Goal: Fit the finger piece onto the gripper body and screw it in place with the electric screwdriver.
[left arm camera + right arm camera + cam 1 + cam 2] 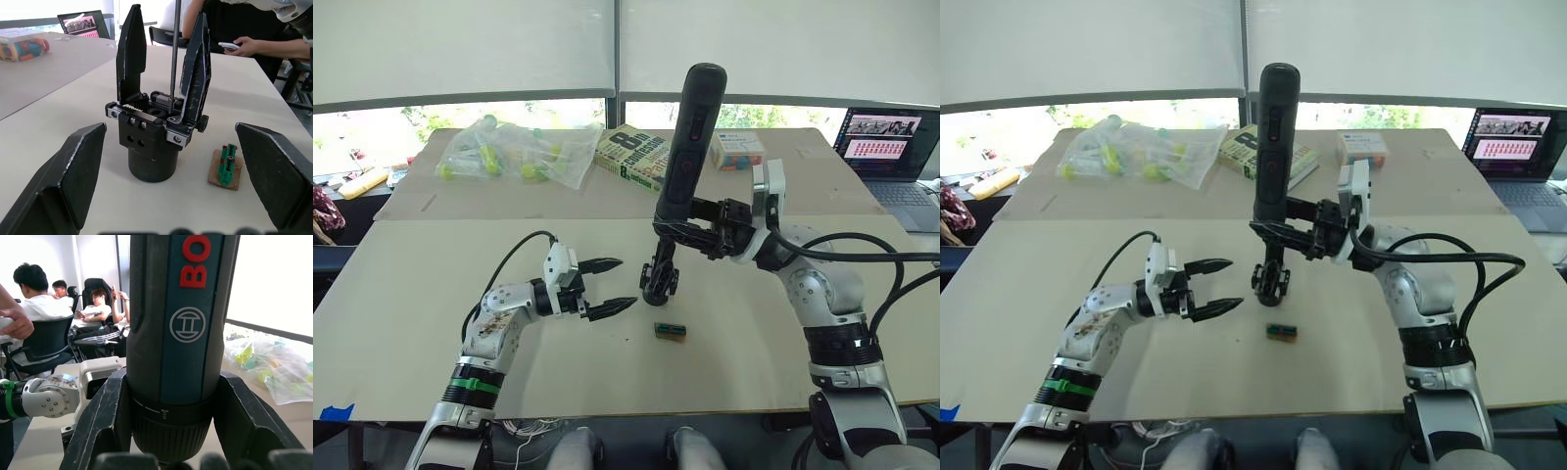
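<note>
Left gripper [615,284]: nearest the wrist camera; its fingers [63,181] stand wide apart and hold nothing, one on each side of the gripper body [151,142] and well clear of it. By my reading it waits there to steady the block if it turns under the bit.
Right gripper [683,231]: fingers [100,418] clamped round the lower barrel of the screwdriver [685,137], carried upright and leaning slightly, so the bit [173,49] comes down straight onto the block.
Bit: runs down between the block's two upright black fingers and meets the carriage near a screw; whether it sits in the screw head I cannot tell.
Finger piece [195,68]: appears already fitted, standing upright on the carriage just beside the bit; which of the two uprights is the new one cannot be told for sure.
Gripper body: stands on its round base on the table [411,313], between the left fingers' tips and below the right ones.
Green box [226,161]: lies on the table just beside the block's base, apart from both grippers.
Hidden: the screw's seating; the screwdriver's lower end past the clamp in the right wrist view.
</note>
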